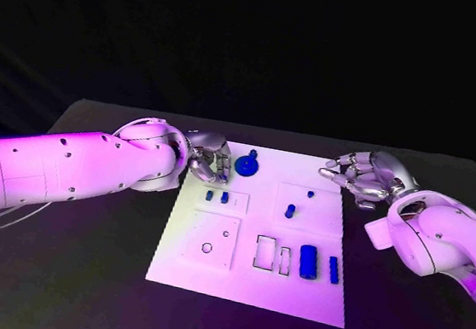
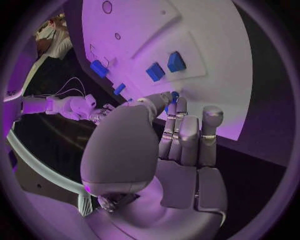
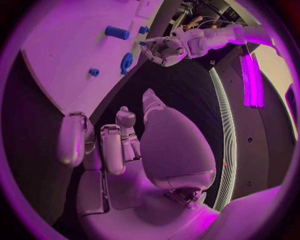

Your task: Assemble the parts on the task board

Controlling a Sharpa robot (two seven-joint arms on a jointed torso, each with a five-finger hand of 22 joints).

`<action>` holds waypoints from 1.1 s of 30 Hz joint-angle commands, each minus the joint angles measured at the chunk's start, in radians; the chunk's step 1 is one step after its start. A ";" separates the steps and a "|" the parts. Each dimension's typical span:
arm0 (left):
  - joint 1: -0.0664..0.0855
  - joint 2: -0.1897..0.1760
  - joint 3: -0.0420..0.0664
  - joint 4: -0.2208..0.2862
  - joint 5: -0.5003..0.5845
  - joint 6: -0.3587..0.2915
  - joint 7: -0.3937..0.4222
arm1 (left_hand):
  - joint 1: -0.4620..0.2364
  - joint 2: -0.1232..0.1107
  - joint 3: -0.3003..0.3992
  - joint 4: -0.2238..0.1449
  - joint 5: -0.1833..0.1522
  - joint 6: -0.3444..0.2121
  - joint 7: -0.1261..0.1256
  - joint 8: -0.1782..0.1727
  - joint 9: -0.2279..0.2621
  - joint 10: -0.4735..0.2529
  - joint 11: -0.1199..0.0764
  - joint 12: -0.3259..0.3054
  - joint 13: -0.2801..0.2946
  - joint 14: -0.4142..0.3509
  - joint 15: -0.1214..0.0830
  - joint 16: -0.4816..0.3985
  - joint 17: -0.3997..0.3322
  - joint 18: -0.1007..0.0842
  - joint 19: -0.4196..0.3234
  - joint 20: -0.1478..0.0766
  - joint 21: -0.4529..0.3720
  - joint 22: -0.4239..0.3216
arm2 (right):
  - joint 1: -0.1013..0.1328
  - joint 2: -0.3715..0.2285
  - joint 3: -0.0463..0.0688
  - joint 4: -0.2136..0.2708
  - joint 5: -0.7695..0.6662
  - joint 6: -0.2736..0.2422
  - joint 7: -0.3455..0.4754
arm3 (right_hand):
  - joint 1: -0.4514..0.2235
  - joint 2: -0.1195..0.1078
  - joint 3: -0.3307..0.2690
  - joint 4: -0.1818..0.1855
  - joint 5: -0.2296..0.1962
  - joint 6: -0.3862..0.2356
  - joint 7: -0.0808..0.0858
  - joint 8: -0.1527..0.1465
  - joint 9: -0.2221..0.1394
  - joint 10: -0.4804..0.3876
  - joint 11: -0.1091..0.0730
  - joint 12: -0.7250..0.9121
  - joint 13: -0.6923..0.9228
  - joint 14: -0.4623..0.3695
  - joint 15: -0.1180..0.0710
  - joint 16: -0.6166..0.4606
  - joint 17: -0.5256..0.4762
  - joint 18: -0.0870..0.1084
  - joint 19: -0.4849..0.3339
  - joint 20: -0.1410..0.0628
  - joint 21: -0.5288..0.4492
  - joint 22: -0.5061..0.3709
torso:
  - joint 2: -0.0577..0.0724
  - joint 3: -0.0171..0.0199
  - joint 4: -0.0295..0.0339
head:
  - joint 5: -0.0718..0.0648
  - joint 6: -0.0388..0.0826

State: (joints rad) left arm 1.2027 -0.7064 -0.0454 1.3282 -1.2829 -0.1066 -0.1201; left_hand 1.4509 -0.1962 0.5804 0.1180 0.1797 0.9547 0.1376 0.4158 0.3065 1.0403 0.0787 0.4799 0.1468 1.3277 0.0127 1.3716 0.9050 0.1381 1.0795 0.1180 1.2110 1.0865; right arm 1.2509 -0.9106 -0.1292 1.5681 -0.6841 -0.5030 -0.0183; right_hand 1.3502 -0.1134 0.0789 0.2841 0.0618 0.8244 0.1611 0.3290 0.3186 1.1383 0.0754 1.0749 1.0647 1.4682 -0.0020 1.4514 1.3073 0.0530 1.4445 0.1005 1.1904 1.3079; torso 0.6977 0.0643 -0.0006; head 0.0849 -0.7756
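While my left robot hand (image 1: 209,162) pinches a blue part (image 1: 247,164) at the task board (image 1: 248,283) (far edge), the right robot hand (image 1: 361,176) curls empty.

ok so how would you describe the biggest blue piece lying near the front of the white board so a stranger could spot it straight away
Start at the white board in the middle of the black table and look to its front right part, nearest the robot. There a thick blue cylinder lies just right of two empty rectangular slots. It is fatter than the thin blue bar lying right beside it.
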 commanded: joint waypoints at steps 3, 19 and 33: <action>-0.001 0.005 0.000 -0.004 -0.004 0.023 -0.005 | -0.007 -0.001 -0.006 0.000 -0.002 0.006 0.001 -0.001 0.002 0.007 -0.002 -0.003 0.001 0.005 -0.001 0.000 -0.001 -0.004 0.001 0.002 -0.001 -0.001 | -0.001 0.000 0.000 0.003 -0.009 0.009 0.007 | 0.000 0.004 -0.001 0.002 -0.002 -0.008 -0.002 0.003 -0.002 0.003 0.000 -0.005 -0.001 0.048 0.001 -0.004 0.076 0.021 -0.007 0.001 -0.003 0.074 | 0.000 -0.0002 0.0006 | -0.006 0.000; -0.002 0.014 -0.001 -0.016 -0.008 0.044 -0.018 | -0.007 0.000 -0.005 -0.001 -0.002 0.007 0.001 -0.002 0.002 0.008 -0.002 -0.005 0.001 0.004 -0.001 -0.002 -0.004 -0.004 -0.001 0.002 -0.002 -0.003 | -0.001 0.000 0.000 0.004 -0.010 0.007 0.007 | 0.000 0.004 -0.001 0.002 -0.002 -0.008 -0.002 0.003 -0.002 0.003 0.000 -0.005 -0.001 0.048 0.001 -0.004 0.076 0.021 -0.007 0.001 -0.003 0.074 | 0.000 -0.0001 0.0008 | -0.004 -0.003; -0.003 0.029 -0.004 -0.035 -0.013 0.065 -0.026 | -0.008 0.000 -0.004 -0.002 -0.003 0.005 0.002 -0.004 0.002 0.007 -0.002 -0.008 0.001 0.005 -0.001 -0.001 0.000 -0.004 0.000 0.001 -0.002 -0.001 | -0.001 -0.001 0.000 0.005 -0.010 0.013 0.006 | -0.001 0.005 -0.002 0.002 -0.002 -0.008 -0.002 0.005 -0.002 0.006 0.000 -0.002 0.001 0.049 0.001 -0.003 0.079 0.020 -0.005 0.001 -0.001 0.076 | -0.001 -0.0003 0.0009 | -0.004 -0.002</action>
State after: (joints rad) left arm 1.2040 -0.6790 -0.0459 1.2964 -1.2852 -0.0786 -0.1330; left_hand 1.4509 -0.1964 0.5807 0.1185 0.1796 0.9541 0.1374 0.4138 0.3081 1.0439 0.0751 0.4757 0.1465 1.3276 0.0127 1.3715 0.9043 0.1383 1.0794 0.1180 1.2110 1.0843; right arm 1.2508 -0.9113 -0.1292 1.5709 -0.6847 -0.5030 -0.0184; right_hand 1.3502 -0.1134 0.0789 0.2841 0.0618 0.8244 0.1611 0.3289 0.3186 1.1383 0.0754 1.0749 1.0648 1.4682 -0.0019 1.4514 1.3078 0.0530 1.4445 0.1005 1.1905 1.3075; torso 0.6977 0.0638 -0.0004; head 0.0817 -0.7769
